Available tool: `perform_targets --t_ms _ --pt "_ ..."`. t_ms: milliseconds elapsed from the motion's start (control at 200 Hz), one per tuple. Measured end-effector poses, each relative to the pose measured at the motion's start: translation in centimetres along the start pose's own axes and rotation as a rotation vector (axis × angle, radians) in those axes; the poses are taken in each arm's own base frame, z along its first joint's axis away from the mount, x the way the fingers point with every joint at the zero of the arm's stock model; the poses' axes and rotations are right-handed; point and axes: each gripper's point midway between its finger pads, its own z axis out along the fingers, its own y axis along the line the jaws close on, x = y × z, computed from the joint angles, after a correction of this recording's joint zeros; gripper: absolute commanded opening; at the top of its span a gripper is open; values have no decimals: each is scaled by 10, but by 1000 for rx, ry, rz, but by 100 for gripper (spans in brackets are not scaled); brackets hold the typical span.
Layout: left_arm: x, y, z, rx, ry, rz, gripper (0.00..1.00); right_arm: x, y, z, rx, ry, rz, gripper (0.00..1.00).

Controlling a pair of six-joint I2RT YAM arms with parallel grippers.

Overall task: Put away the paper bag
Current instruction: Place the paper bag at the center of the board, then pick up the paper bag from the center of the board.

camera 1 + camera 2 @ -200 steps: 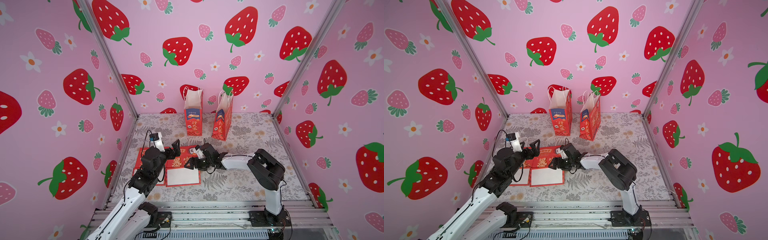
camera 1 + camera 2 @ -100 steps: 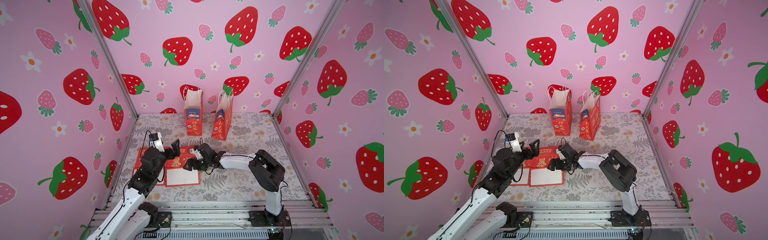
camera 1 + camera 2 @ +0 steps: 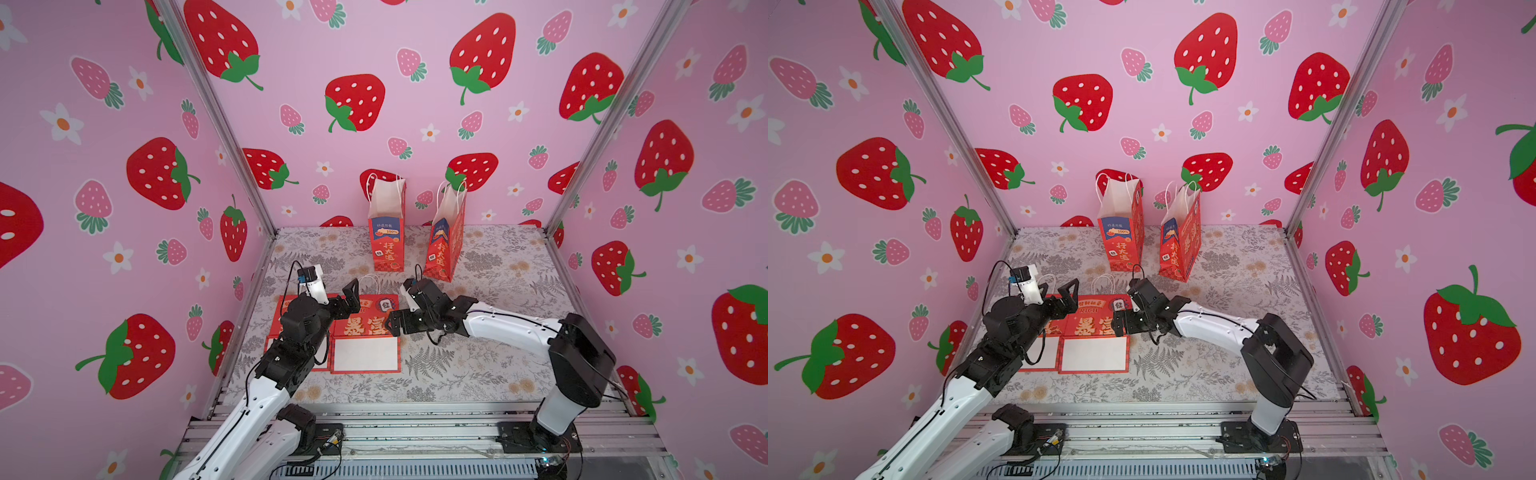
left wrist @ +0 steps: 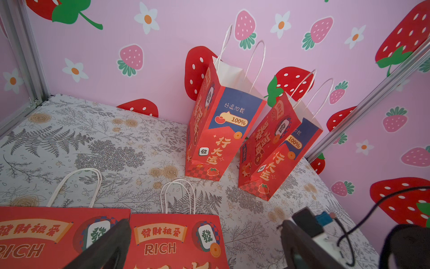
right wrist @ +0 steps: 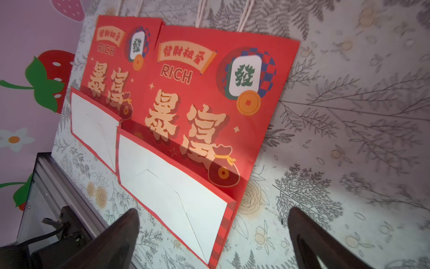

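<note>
Two red paper bags lie folded flat side by side near the front left. The right-hand flat bag (image 3: 365,328) (image 3: 1096,328) (image 5: 195,111) shows gold lettering and a white folded base. The left-hand flat bag (image 3: 277,309) (image 4: 35,235) is largely hidden under my left arm. My left gripper (image 3: 340,299) (image 4: 204,246) hovers open over the flat bags' top edges, holding nothing. My right gripper (image 3: 394,326) (image 5: 213,233) is open and low beside the right-hand bag's right edge. Its fingers straddle the bag's lower corner without touching it.
Two more red paper bags stand upright and open near the back wall, one (image 3: 386,245) (image 4: 216,139) just left of the other (image 3: 444,245) (image 4: 272,149). Pink strawberry walls close in three sides. An aluminium rail (image 3: 415,419) runs along the front edge of the floral tabletop (image 3: 498,291).
My right gripper's jaws have widened and it has shifted slightly beside the right-hand flat bag. The left arm and all bags have stayed still.
</note>
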Motion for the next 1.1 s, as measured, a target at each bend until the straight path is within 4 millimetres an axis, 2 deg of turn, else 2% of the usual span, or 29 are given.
perform_targets --t_ms 70,180,410,535,610,705,825,1101 --pt "0 0 0 -2 0 2 100 -17 -5 -20 3 -56 -10 94" --pt "2 0 2 -2 9 4 100 -43 -24 -50 42 -141 -29 92" --pt "13 -6 16 32 48 5 99 -96 -84 -101 167 -270 -14 89" --pt "31 -14 32 67 107 10 100 -126 -119 -124 222 -350 15 89" --pt "45 -20 39 87 155 20 99 -144 -127 -133 232 -397 5 89" --pt "56 -28 45 113 196 35 99 -163 -131 -134 250 -429 -26 87" --pt "59 -37 48 136 211 53 99 -187 -134 -120 269 -454 -71 83" --pt "59 -44 58 154 227 77 99 -206 -145 -79 306 -448 -128 74"
